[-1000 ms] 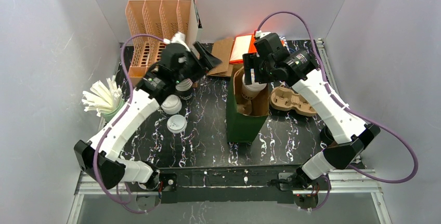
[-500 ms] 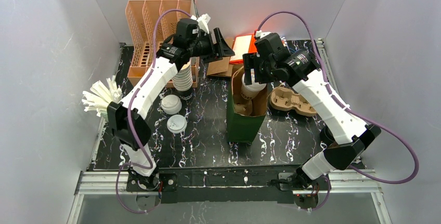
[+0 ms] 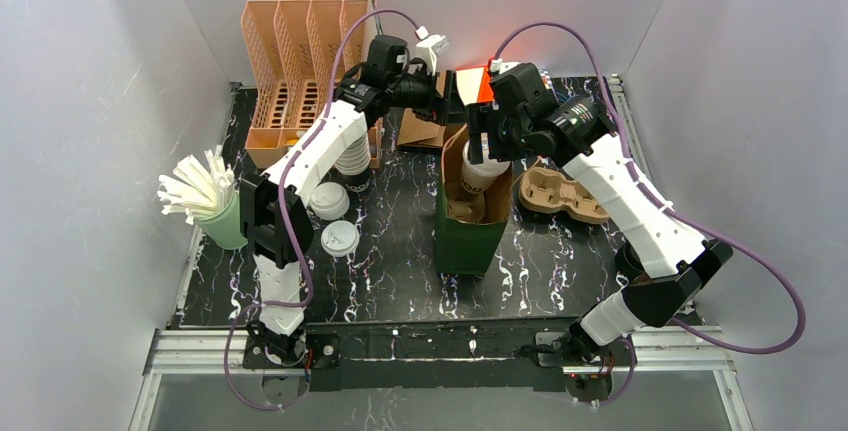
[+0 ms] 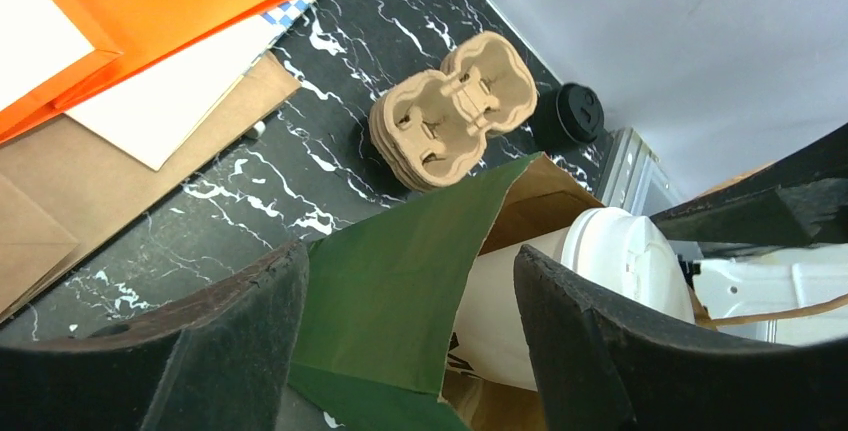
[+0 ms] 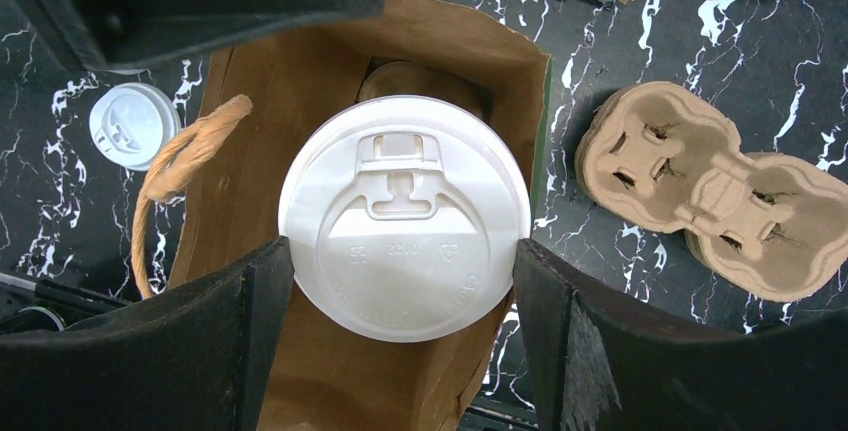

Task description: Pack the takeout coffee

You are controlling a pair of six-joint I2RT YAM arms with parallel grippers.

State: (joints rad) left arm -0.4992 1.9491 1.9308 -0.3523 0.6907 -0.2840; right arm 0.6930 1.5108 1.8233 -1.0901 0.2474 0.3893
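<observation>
The takeout coffee (image 5: pixel 404 216), a white paper cup with a white lid, hangs tilted in the mouth of the open green paper bag (image 3: pixel 462 236). My right gripper (image 5: pixel 402 251) is shut on it, one finger touching each side of the lid. In the top view that gripper (image 3: pixel 482 151) sits over the bag's far end. My left gripper (image 3: pixel 455 106) is open at the bag's back rim. In the left wrist view the green bag wall (image 4: pixel 400 281) lies between its spread fingers (image 4: pixel 250 331) without touching them, and the cup (image 4: pixel 600 261) shows just behind.
A brown pulp cup carrier (image 3: pixel 560 194) lies right of the bag. A stack of nested cups (image 3: pixel 352 156) and two loose lids (image 3: pixel 329 201) are to the left, with a green cup of straws (image 3: pixel 200 191). An orange rack (image 3: pixel 300 51) and flat paper envelopes (image 3: pixel 465 86) are at the back.
My left arm has swung down and to the right, from the cup stack to the bag's back rim. The right arm and the cup have stayed still.
</observation>
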